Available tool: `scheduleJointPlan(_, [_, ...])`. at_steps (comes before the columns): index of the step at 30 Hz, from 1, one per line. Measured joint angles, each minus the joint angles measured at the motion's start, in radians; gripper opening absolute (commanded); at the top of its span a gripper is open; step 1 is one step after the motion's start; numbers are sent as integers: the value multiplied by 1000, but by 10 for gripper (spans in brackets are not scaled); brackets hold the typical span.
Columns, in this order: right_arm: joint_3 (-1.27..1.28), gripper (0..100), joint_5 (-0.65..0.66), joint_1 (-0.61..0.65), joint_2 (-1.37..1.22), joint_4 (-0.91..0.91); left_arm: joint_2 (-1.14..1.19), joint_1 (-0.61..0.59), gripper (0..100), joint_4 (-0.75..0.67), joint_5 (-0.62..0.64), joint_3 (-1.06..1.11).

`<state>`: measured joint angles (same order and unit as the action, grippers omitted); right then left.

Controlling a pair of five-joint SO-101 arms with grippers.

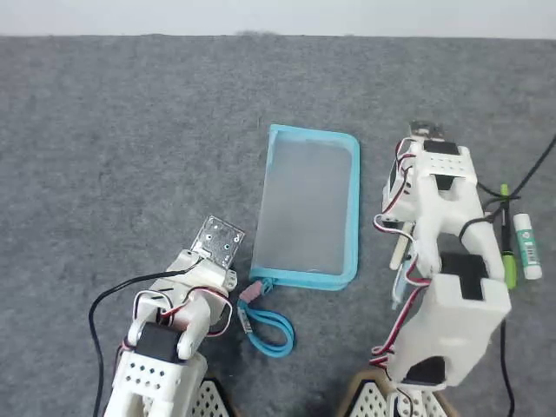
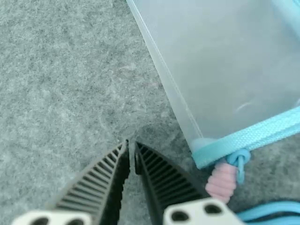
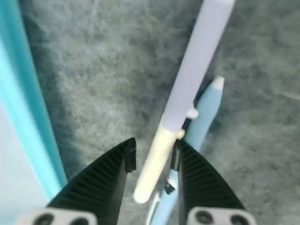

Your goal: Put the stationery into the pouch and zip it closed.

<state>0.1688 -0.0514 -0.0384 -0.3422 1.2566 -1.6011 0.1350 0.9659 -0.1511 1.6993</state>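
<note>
**Here, the right gripper [image 3: 155,143] straddles a pen [image 3: 187,89] beside the pouch [image 1: 308,208]**

A green marker [image 1: 509,269] and a glue stick [image 1: 527,248] lie on the grey felt table [image 1: 130,130] on the far side of the right arm from the pouch. The pouch lies flat at centre, with its pink zipper pull [image 2: 221,180] and blue strap [image 2: 269,212] at the near corner. The right gripper's jaws stand apart on either side of the lilac-and-cream pen, which rests over a light blue pen [image 3: 204,117]. The left gripper [image 2: 131,145] sits low beside the pull, closed to a sliver and holding nothing.
</note>
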Motion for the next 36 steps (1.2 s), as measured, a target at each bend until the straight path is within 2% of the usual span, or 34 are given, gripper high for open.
scheduleJointPlan(3, [-3, 107, 0, 0, -34, 0, 0, 0, 17, 0, 0, 0])
scheduleJointPlan(6, [-3, 7, 0, 0, -35, 0, 0, 0, 17, 0, 0, 0])
scheduleJointPlan(12, [-25, 8, 26, -41, -41, 14, 0, 0, 17, 0, 0, 0])
scheduleJointPlan(20, [-213, 7, 244, -135, 103, 198, 0, 0, 17, 0, 0, 0])
scheduleJointPlan(24, [-265, 7, 451, -247, 183, 270, 0, 0, 17, 0, 0, 0])
scheduleJointPlan(30, [-272, 7, 674, -488, 130, 258, 0, 0, 17, 0, 0, 0])
scheduleJointPlan(36, [-272, 7, 766, -575, -49, 169, 0, 0, 17, 0, 0, 0])
